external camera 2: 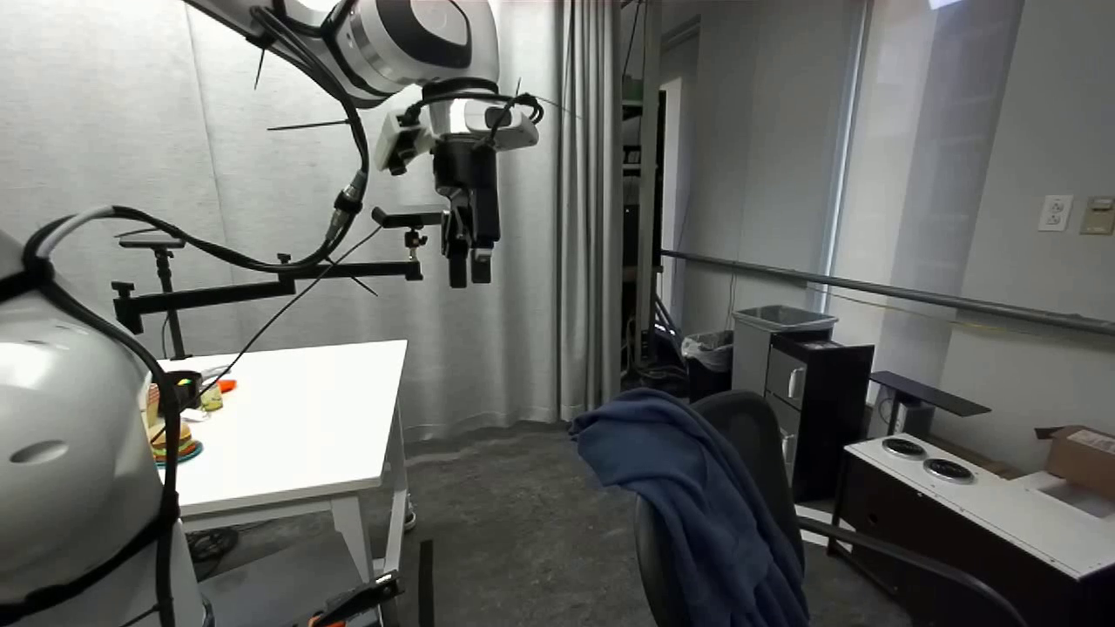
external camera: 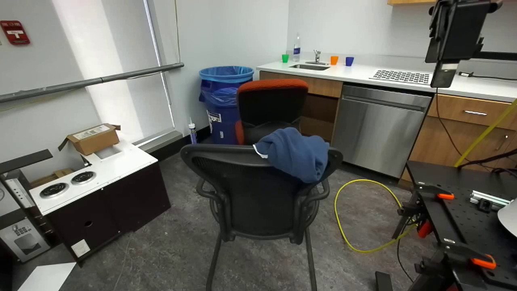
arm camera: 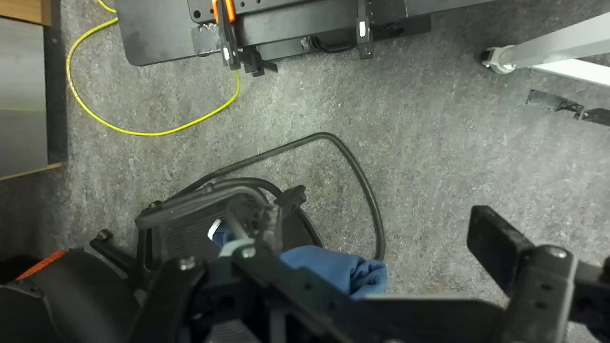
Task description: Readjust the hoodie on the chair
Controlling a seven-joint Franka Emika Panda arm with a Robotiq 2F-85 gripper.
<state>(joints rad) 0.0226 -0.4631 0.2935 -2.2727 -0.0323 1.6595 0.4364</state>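
With the mesh back of the chair [external camera: 258,198] as the dial in an exterior view, a white-topped unit [external camera: 107,196] with two burners stands at nine o'clock, bare floor [external camera: 177,246] separating its edge from the chair. The blue bin [external camera: 228,125] is at eleven; the orange-red chair [external camera: 272,103] is at twelve, near the chair's far side, though whether the two touch I cannot tell. The left part of the top rim shows bare. From about twelve to nearly two the hoodie [external camera: 299,153] lies bunched over the rim, white edge at its left end, lower edge hanging over the mesh; in an exterior view a long drape [external camera 2: 710,514] of it runs down to the picture's bottom edge. At three, a yellow cable [external camera: 363,251] loops across the floor, taking up part of the open room. High up at two hangs the gripper [external camera: 443,79], well apart from the hoodie; in the wrist view its fingers [arm camera: 498,247] are spread wide, floor showing between them. Just past three comes the edge of a black bench [external camera: 440,178].
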